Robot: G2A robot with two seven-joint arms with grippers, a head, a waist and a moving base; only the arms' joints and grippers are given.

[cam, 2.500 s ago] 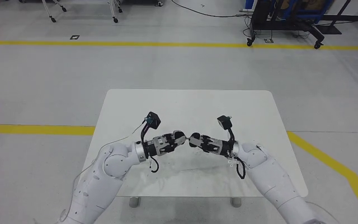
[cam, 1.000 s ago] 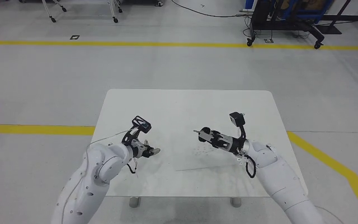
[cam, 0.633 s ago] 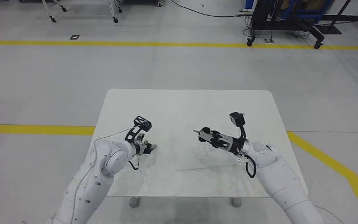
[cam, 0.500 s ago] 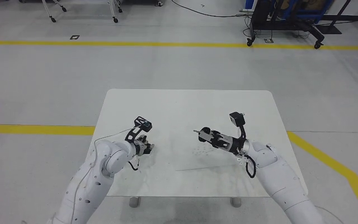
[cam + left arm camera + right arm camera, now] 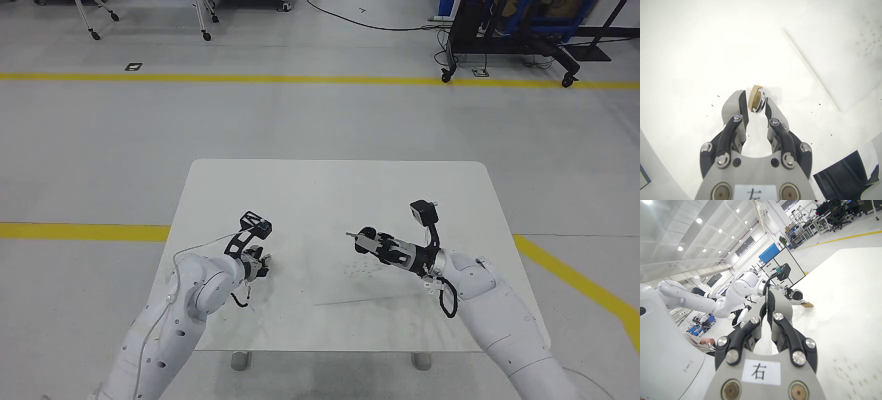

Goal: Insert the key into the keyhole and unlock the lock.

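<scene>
A small padlock (image 5: 755, 100), brass body with a silver shackle, sits tilted between my left gripper's (image 5: 755, 103) fingers, which are partly open on either side of it just over the white table (image 5: 330, 190). In the right wrist view the padlock (image 5: 807, 304) rests at the tabletop by the left gripper's (image 5: 800, 301) tip. From above, the left gripper (image 5: 263, 262) is at the front left of the table. My right gripper (image 5: 362, 238) hovers right of centre, fingers pressed together (image 5: 768, 298). A thin metal key (image 5: 350, 236) sticks out of its tip toward the left arm.
A flat white sheet (image 5: 829, 79) with a faint straight edge lies on the table in front of the left gripper. Black specks (image 5: 352, 268) dot the surface under the right gripper. The table's back half is bare.
The two grippers, joined at the table's middle 2.5 s ago, have parted. The left arm drew back left and lowered the padlock to the table. The right arm has held still for the last second.
</scene>
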